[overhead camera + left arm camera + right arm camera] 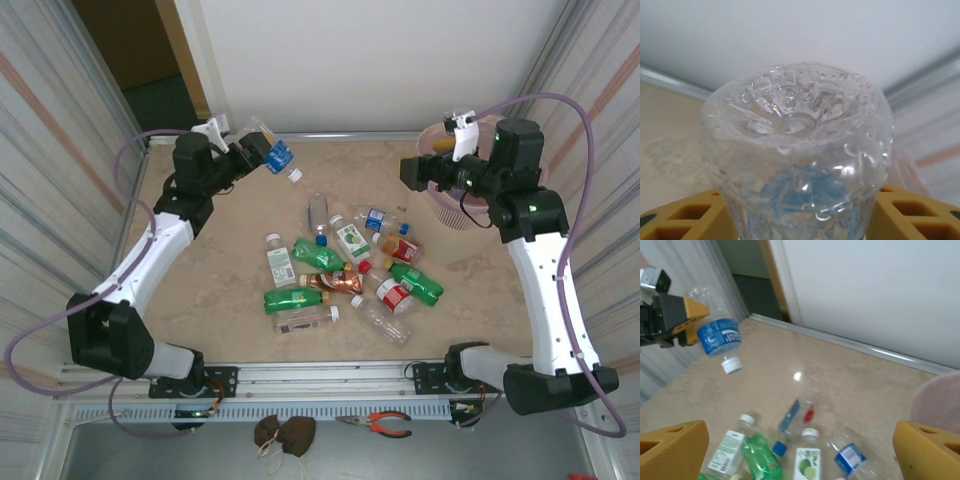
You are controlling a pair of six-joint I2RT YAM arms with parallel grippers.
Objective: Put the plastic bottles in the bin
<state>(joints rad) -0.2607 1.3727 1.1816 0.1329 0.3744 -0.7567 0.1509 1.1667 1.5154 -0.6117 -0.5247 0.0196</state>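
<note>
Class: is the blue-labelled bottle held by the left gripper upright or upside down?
Upside down, tilted: the blue-labelled bottle, held by the left gripper, has its white cap lowest.

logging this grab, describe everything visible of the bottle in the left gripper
Clear plastic bottle, blue label, white cap, dimpled base. The left gripper holds it by the body in the air, tilted cap down, over the table's far left part; nothing else touches it.
</note>
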